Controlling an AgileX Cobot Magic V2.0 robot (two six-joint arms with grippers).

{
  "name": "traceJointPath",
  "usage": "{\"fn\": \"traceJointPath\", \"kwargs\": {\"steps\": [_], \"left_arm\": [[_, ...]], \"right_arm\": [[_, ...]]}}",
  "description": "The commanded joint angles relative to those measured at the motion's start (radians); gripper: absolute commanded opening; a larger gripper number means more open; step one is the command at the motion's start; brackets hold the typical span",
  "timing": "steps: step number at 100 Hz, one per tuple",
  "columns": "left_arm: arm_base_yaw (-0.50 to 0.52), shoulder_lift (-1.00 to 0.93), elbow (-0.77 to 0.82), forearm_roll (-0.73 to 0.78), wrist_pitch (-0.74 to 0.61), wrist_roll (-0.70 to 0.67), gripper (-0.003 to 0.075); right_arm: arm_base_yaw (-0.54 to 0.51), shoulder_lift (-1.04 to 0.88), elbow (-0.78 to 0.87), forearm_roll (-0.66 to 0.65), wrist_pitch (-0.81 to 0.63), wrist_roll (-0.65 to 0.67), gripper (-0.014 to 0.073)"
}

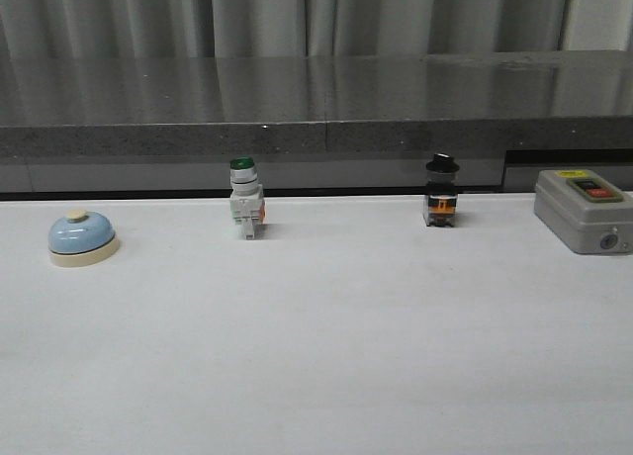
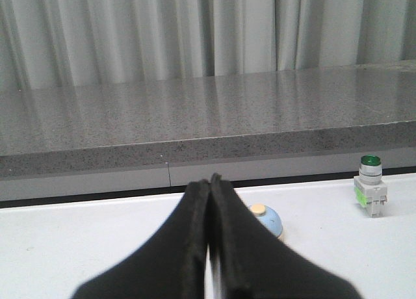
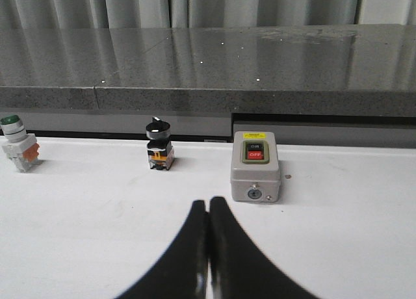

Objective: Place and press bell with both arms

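The light-blue bell (image 1: pixel 82 236) with a cream base and cream button stands on the white table at the far left. In the left wrist view the bell (image 2: pixel 270 220) shows partly behind my fingers. My left gripper (image 2: pixel 209 181) is shut and empty, short of the bell. My right gripper (image 3: pixel 208 203) is shut and empty, short of the grey switch box (image 3: pixel 255 165). Neither arm shows in the front view.
A green-capped white push-button (image 1: pixel 245 199) and a black knob switch (image 1: pixel 441 191) stand at the table's back. The grey switch box (image 1: pixel 586 210) sits at the back right. A dark stone ledge (image 1: pixel 316 99) runs behind the table.
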Motion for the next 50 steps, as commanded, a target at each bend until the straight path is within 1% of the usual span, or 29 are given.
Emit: {"fn": "traceJointPath", "kwargs": {"steps": [1, 39, 50], "left_arm": [[-0.002, -0.031, 0.042, -0.006, -0.086, -0.008, -0.002], [-0.002, -0.031, 0.038, -0.006, -0.091, -0.008, -0.002], [-0.002, -0.029, 0.013, -0.068, -0.069, -0.008, -0.002]], "right_arm": [[-0.009, -0.018, -0.014, 0.005, -0.084, -0.007, -0.006], [-0.009, -0.018, -0.014, 0.005, -0.084, -0.007, -0.006], [-0.009, -0.018, -0.014, 0.005, -0.084, -0.007, -0.006]]}}
